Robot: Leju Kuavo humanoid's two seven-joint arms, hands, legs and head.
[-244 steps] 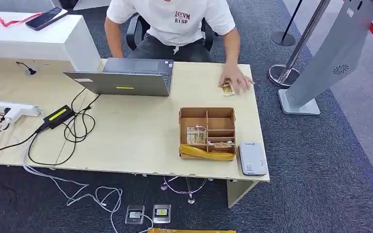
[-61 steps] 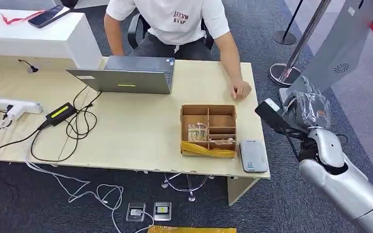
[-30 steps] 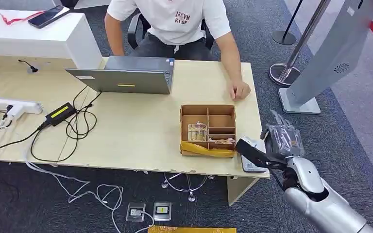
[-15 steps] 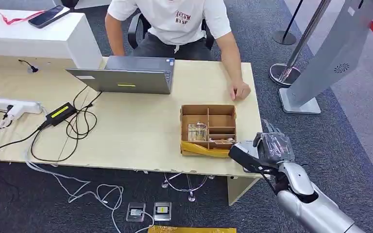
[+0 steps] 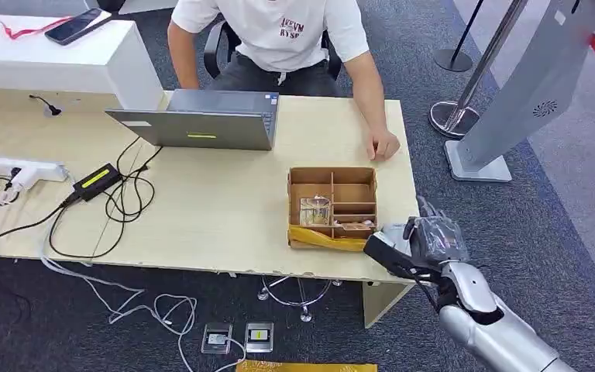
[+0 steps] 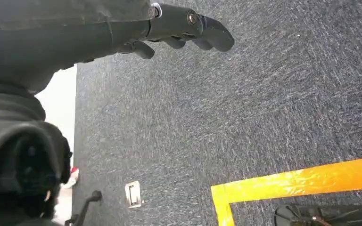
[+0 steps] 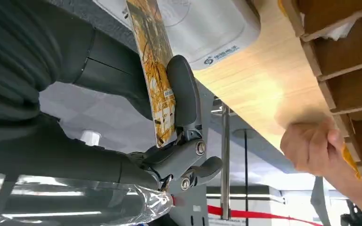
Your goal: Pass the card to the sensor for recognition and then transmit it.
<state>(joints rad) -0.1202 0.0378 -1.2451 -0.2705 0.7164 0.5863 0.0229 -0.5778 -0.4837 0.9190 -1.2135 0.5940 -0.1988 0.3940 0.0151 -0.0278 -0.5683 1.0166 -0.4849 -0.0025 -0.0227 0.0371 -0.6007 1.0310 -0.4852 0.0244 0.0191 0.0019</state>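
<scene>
On the table (image 5: 225, 209) sit one laptop (image 5: 197, 120), one brown box (image 5: 331, 206), one white sensor (image 7: 202, 28) and one black charger (image 5: 97, 182). One person (image 5: 279, 35) sits behind it.

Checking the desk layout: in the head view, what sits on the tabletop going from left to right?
White power strip → black adapter → laptop → cardboard organizer box → right hand holding the card over the desk's right end.

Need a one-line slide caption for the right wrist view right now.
Right hand pinches the patterned card just above the white card reader at the table's edge.
</scene>
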